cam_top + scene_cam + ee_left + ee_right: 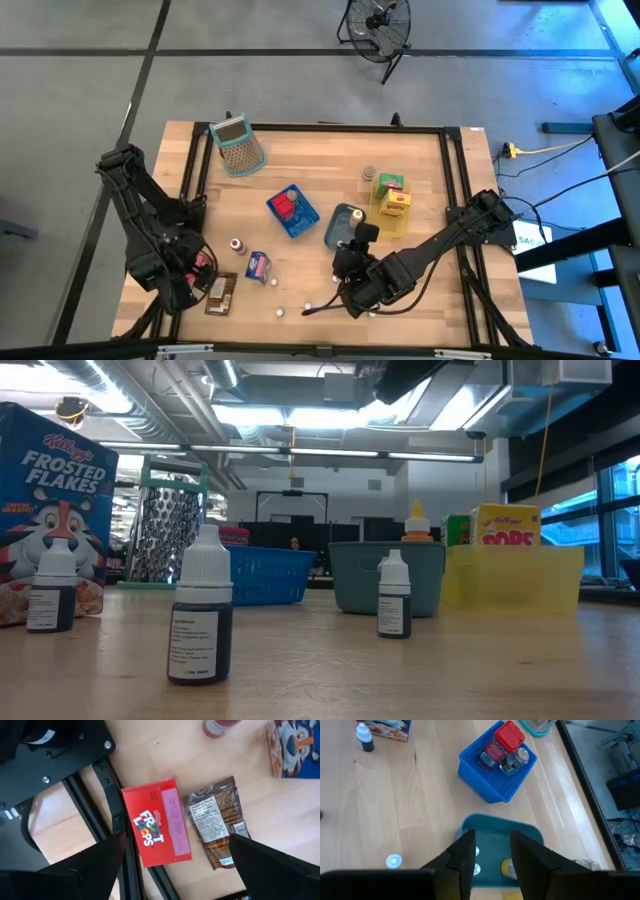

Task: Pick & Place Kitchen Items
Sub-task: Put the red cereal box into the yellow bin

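Fingers of my left pincer (170, 870) stand spread wide and empty, hanging above the table's near-left corner. Directly beneath the gap lies a flat red cardboard Froot Loops box (157, 822), and touching its side, under my one finger, a brown foil snack packet (218, 820). Farther out from that pincer lie a small Frosted Flakes box (292, 745) and a little bottle with a pale cap (217, 727).

My right pincer (491, 855) hovers over the teal plastic bin (527, 832), fingers drawn close with a narrow gap between them and nothing in it. Down inside the bin, below those fingers, I can see two small white pieces and something yellow. Just ahead of the pincer sits a blue mesh basket (487, 790) holding a red-lidded item (509, 735) and a small lidded jar. Off to one side, well apart, a tiny white-capped bottle stands on the bare wooden table (395, 805), and a small dark bottle (365, 739) stands near the far Frosted Flakes box.
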{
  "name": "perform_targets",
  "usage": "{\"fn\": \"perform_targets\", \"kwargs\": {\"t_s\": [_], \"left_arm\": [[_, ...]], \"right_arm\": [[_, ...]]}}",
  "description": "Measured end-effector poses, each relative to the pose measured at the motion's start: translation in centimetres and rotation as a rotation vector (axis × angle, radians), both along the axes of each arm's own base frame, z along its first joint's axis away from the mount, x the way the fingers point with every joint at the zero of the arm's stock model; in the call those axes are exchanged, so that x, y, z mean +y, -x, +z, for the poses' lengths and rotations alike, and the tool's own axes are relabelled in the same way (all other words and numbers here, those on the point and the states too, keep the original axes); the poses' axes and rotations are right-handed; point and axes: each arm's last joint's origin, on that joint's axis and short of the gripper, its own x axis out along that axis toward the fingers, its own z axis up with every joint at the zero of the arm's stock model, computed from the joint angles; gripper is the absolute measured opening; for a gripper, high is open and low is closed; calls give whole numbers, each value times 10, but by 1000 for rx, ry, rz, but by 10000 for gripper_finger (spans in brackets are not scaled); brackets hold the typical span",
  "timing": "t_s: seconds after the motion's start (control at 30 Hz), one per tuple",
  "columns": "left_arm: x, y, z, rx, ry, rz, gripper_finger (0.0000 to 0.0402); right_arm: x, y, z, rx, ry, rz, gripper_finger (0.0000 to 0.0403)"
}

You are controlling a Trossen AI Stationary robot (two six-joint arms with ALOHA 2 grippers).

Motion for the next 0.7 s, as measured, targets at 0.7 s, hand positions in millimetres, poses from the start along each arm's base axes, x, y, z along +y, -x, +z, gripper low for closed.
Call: {"fn": "perform_targets", "kwargs": {"t_s": [0.7], "left_arm": [[3,3,-12,53,-21,17,352]], "right_arm": [[1,0,0,11,-20,6,124]]}}
